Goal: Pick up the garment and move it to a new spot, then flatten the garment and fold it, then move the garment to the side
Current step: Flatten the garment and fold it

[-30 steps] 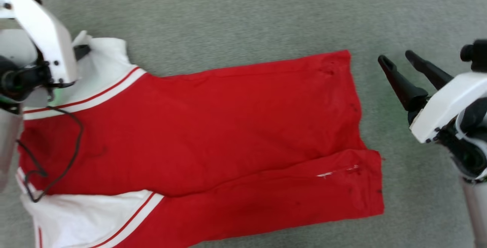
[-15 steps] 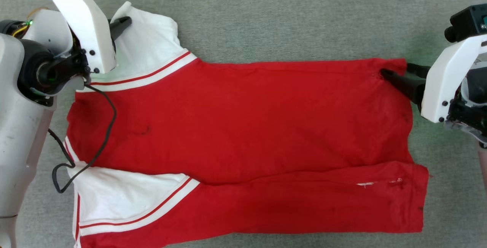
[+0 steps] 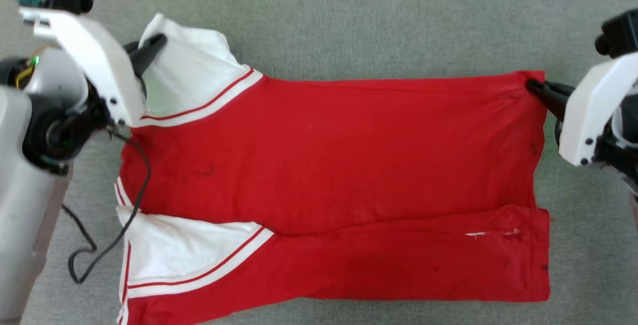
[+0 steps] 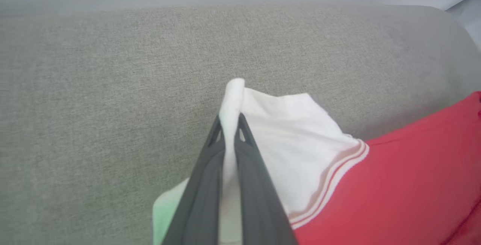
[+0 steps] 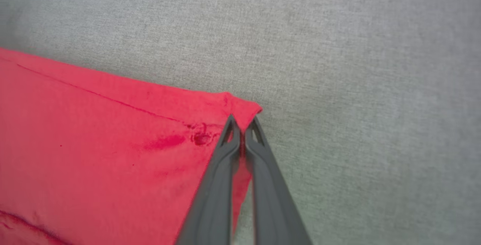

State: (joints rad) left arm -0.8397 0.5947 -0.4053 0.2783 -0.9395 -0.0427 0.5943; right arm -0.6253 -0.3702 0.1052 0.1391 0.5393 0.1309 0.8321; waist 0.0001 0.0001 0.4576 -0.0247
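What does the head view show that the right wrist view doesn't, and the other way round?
Head view: the whole garment spread flat, and the left gripper shut on a white sleeve. Right wrist view: close up, a darker mark in the cloth beside the pinched corner. Both: the right gripper shut on a red corner, over the grey fabric surface.

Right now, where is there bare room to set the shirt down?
The widest bare grey surface lies beyond the far edge of the garment. A narrow strip borders its hem, below the right arm. Crowded: the left arm and cable.
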